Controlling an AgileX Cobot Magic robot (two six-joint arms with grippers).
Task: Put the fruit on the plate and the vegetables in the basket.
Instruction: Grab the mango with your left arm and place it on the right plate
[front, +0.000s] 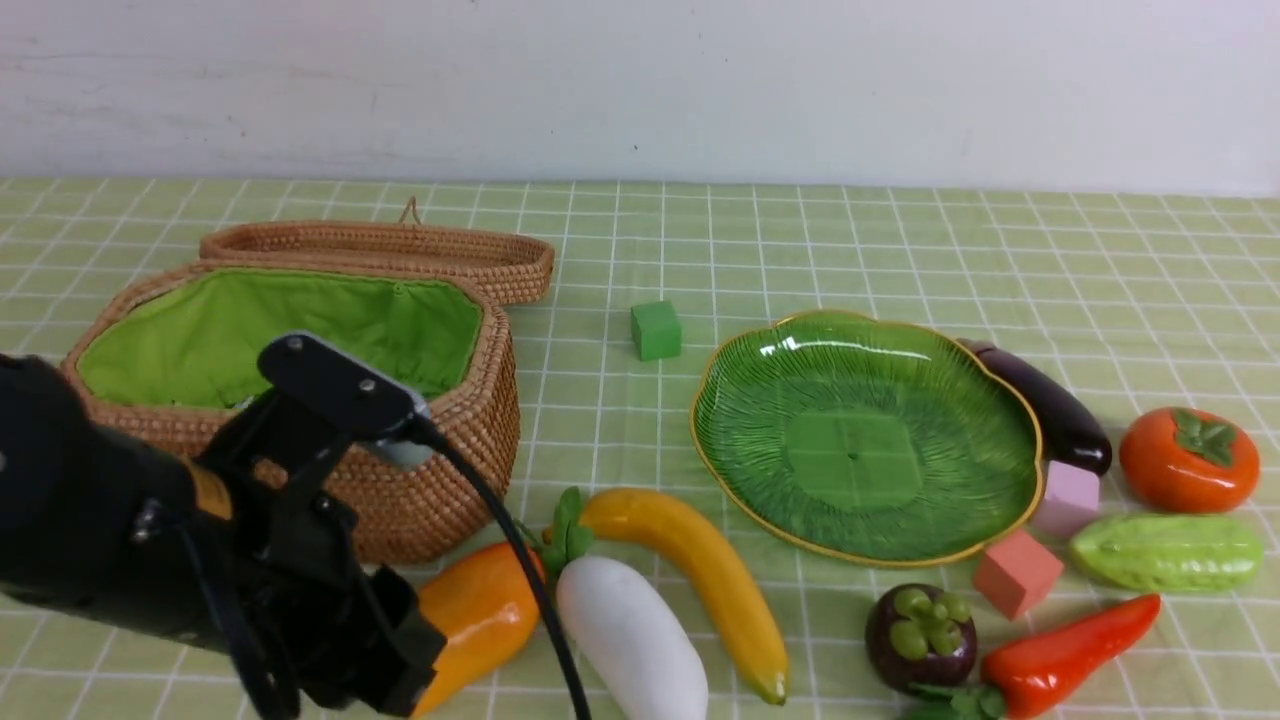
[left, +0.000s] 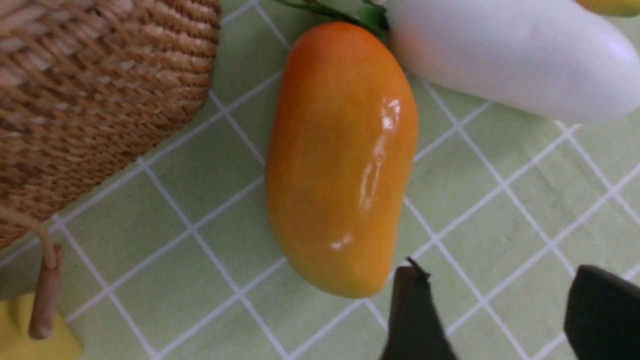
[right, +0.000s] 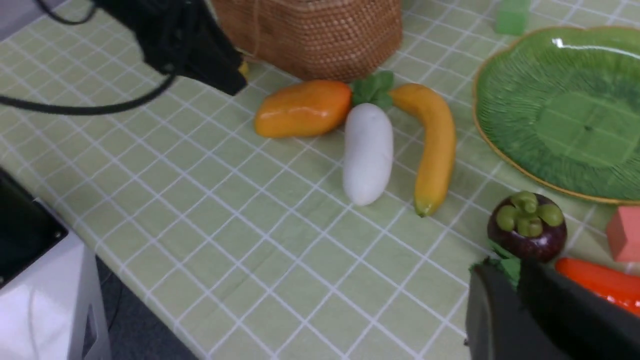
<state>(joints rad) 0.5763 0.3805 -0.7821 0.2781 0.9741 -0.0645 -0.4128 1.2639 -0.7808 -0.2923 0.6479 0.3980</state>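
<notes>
Basket (front: 440, 480) open, surface's left side. Plate (front: 870, 430) right of centre. Banana (front: 700, 570), radish (front: 630, 630), mango (front: 480, 610) near front edge, by basket. Left end effector (left: 502, 280) spread wide, just beside mango, gripping nothing. Right end effector (right: 520, 300): nearly closed.

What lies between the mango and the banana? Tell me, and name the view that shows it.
The white radish lies between the mango and the banana; the front view and right wrist view both show it.

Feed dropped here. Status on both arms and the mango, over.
Left fingers open, just short of mango. Right fingers by chili, nearly closed. Mango unheld; radish right beside it, basket close.
</notes>
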